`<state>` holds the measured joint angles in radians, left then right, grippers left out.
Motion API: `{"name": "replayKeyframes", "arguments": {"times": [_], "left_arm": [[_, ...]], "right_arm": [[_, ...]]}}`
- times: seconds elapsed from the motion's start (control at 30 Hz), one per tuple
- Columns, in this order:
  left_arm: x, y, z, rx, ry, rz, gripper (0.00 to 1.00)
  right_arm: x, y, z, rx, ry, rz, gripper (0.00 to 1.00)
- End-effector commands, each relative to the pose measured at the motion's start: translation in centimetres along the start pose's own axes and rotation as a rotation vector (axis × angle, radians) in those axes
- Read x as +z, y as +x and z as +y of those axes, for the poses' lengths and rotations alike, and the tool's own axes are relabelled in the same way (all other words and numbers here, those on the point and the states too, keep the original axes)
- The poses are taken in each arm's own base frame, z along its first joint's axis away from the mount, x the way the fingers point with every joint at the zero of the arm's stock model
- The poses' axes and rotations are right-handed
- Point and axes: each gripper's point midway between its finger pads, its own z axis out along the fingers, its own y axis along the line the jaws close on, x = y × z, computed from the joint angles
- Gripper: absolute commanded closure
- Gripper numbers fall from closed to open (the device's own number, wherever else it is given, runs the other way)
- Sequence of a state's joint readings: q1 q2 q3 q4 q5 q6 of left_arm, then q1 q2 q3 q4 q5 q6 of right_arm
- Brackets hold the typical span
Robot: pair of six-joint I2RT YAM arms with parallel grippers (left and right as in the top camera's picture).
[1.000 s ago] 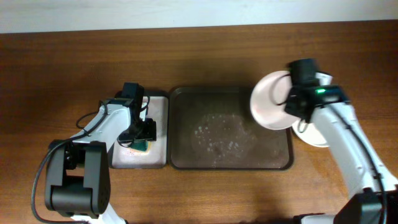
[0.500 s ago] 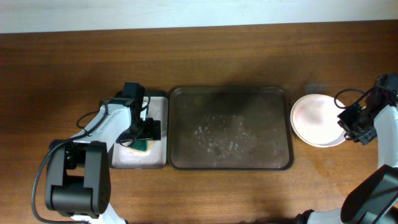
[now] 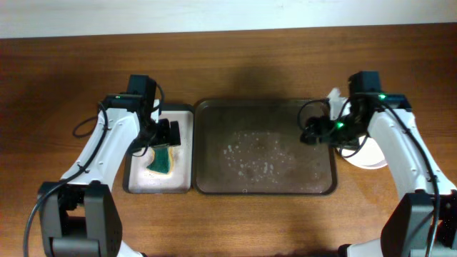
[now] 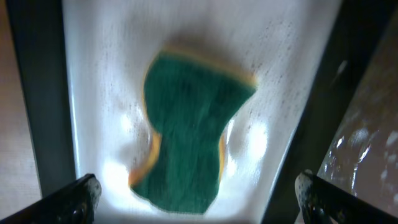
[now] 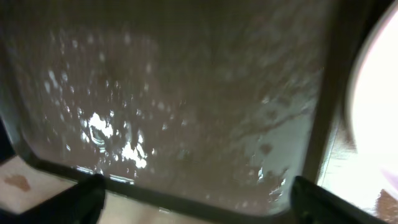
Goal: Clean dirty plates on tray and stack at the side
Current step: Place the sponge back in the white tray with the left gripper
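Dark brown tray [image 3: 214, 143], speckled with droplets, white plates [image 3: 365, 160] beside

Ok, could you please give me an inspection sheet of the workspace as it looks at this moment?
Surface: wooden table, brown, no spill seen on the wood.
Job's things: large tray wet with droplets, no plate on it; plates beside its right edge, partly hidden by the right arm, so their number cannot be told.
Clutter: nothing seen apart from the small tray, which holds a green sponge.
Grippers: left gripper open above the sponge; right gripper open and empty over the large tray.
Cables: cables loop along both arms; one loops above the large tray's right end.
Surroundings: pale wall behind the table; nothing else seen.
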<state>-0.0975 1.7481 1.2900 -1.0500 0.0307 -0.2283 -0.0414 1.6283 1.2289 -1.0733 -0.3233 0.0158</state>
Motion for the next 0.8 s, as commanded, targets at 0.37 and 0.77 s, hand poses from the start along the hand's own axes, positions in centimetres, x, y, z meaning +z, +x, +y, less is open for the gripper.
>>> {"name": "replayKeyframes", "arguments": {"times": [0.37, 0.77], "left_arm": [[-5.4, 9.0, 1.7, -0.044, 0.022, 0.050, 0.00], [-17.4, 11.7, 2.6, -0.002, 0.198, -0.881, 0.01]], "right_arm": [[-3.5, 6.2, 0.2, -0.024, 0.090, 0.009, 0.01], [-14.0, 9.9, 3.3, -0.209, 0.073, -0.677, 0.01]]}}
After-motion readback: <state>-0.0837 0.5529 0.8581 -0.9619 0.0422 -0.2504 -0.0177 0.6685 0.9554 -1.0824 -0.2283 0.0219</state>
